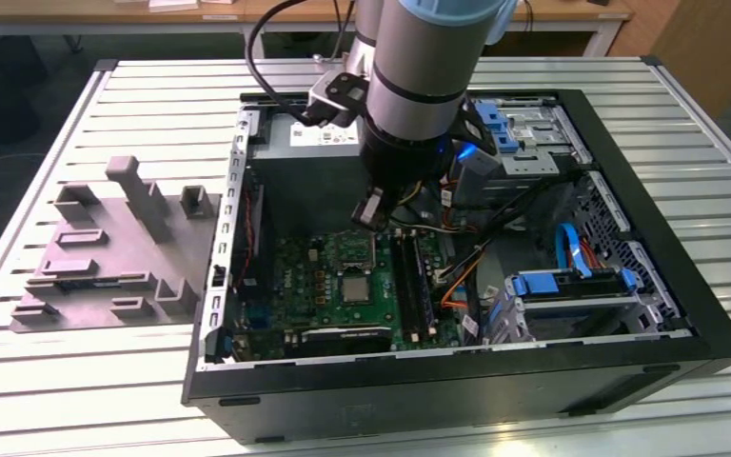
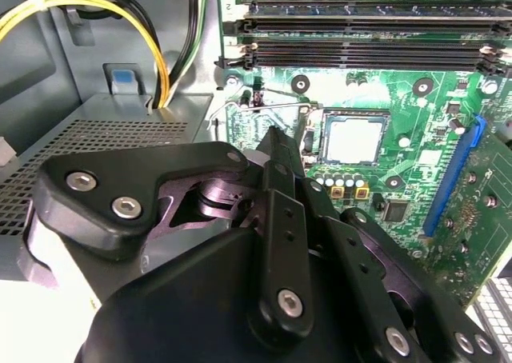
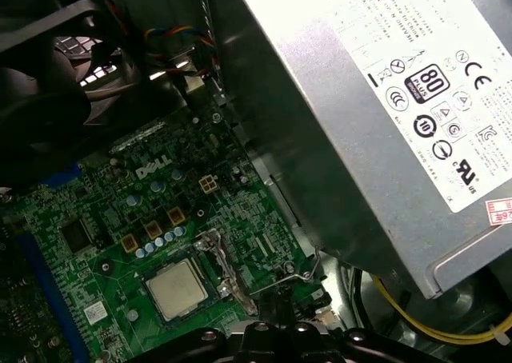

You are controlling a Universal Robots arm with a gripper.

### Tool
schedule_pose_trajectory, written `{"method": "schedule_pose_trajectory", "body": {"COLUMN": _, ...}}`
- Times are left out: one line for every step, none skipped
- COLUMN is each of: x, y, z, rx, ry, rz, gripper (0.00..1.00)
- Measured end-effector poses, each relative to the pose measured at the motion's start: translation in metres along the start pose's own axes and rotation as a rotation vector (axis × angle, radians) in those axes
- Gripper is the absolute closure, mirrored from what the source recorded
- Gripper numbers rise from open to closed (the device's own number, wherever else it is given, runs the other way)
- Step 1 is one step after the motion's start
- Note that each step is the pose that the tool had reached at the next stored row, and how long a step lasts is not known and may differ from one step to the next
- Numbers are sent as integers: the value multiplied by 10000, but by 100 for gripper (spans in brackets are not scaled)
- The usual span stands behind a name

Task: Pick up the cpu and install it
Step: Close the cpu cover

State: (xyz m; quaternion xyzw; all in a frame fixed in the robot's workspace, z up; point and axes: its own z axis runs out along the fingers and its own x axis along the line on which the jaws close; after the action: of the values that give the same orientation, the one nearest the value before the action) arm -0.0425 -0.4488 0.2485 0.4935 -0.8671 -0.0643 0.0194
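Note:
The cpu (image 2: 352,139) is a pale silvery square lying flat in its socket on the green motherboard (image 1: 327,295), also seen in the exterior view as the cpu (image 1: 355,288) and in the first wrist view as the cpu (image 3: 178,287). The socket's metal frame (image 1: 357,249) stands tipped up beside it, and the thin wire lever (image 2: 276,103) is swung free. My gripper (image 2: 276,139) hangs inside the case above the board, a short way from the cpu on the power-supply side. Its black fingers meet at one narrow tip, shut with nothing between them.
The grey power-supply box (image 3: 384,123) stands close beside the gripper, with yellow and black cables (image 2: 160,43) running past it. Memory slots (image 2: 360,51) lie next to the socket. Blue drive cages (image 1: 569,286) fill the case's right. A grey tray with upright blocks (image 1: 111,257) lies left of the case.

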Motion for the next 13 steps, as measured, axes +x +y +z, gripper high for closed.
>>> {"method": "schedule_pose_trajectory", "body": {"x": 2, "y": -1, "z": -1, "rx": 9, "ry": 16, "rz": 2, "gripper": 89}}
{"method": "schedule_pose_trajectory", "body": {"x": 3, "y": -2, "z": -1, "rx": 19, "ry": 34, "rz": 3, "gripper": 89}}
{"method": "schedule_pose_trajectory", "body": {"x": 4, "y": -3, "z": -1, "rx": 32, "ry": 55, "rz": 4, "gripper": 89}}
{"method": "schedule_pose_trajectory", "body": {"x": 6, "y": -3, "z": -1, "rx": 50, "ry": 83, "rz": 7, "gripper": 89}}
{"method": "schedule_pose_trajectory", "body": {"x": 8, "y": -3, "z": -1, "rx": 66, "ry": 109, "rz": 10, "gripper": 89}}
{"method": "schedule_pose_trajectory", "body": {"x": 11, "y": -4, "z": -1, "rx": 80, "ry": 134, "rz": 12, "gripper": 89}}
{"method": "schedule_pose_trajectory", "body": {"x": 14, "y": -5, "z": -1, "rx": 93, "ry": 156, "rz": 14, "gripper": 89}}
{"method": "schedule_pose_trajectory", "body": {"x": 16, "y": -6, "z": -2, "rx": 105, "ry": 178, "rz": 14, "gripper": 89}}
{"method": "schedule_pose_trajectory", "body": {"x": 19, "y": -8, "z": -2, "rx": 123, "ry": 207, "rz": 15, "gripper": 89}}
{"method": "schedule_pose_trajectory", "body": {"x": 21, "y": -8, "z": -2, "rx": 140, "ry": 234, "rz": 16, "gripper": 89}}
{"method": "schedule_pose_trajectory", "body": {"x": 22, "y": -8, "z": -1, "rx": 161, "ry": 270, "rz": 18, "gripper": 89}}
{"method": "schedule_pose_trajectory", "body": {"x": 24, "y": -7, "z": -1, "rx": 190, "ry": 321, "rz": 21, "gripper": 89}}
{"method": "schedule_pose_trajectory", "body": {"x": 24, "y": -7, "z": -1, "rx": 228, "ry": 384, "rz": 23, "gripper": 89}}
